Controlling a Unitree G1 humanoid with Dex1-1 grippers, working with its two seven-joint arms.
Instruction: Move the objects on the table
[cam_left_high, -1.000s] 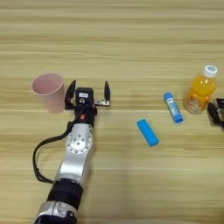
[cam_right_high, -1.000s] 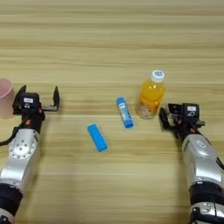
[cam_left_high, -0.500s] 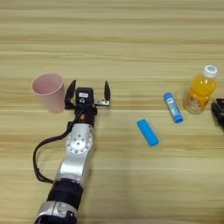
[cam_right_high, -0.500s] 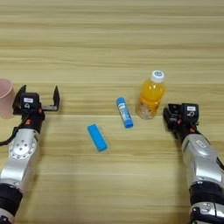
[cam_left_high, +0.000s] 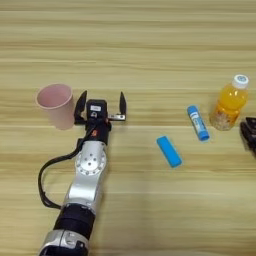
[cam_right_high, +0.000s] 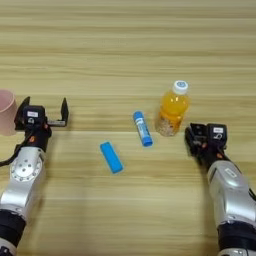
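Just left of the spread, empty left end effector (cam_left_high: 100, 103) stands the pink cup (cam_left_high: 56, 105), while the right end effector (cam_right_high: 205, 137), fingers unreadable, moves beside the juice bottle (cam_right_high: 172, 109).

Looks like a robot test bench in a lab or workshop (no walls or room in view, so that's as far as it goes). Evidence: bare light wooden table (cam_left_high: 150, 30) fills both views, silver robot arms resting on it, and a sparse set of unrelated props laid out apart: pink plastic cup (cam_left_high: 56, 105), orange-juice bottle (cam_right_high: 172, 110), blue tube (cam_right_high: 142, 128), blue flat bar (cam_right_high: 111, 157).
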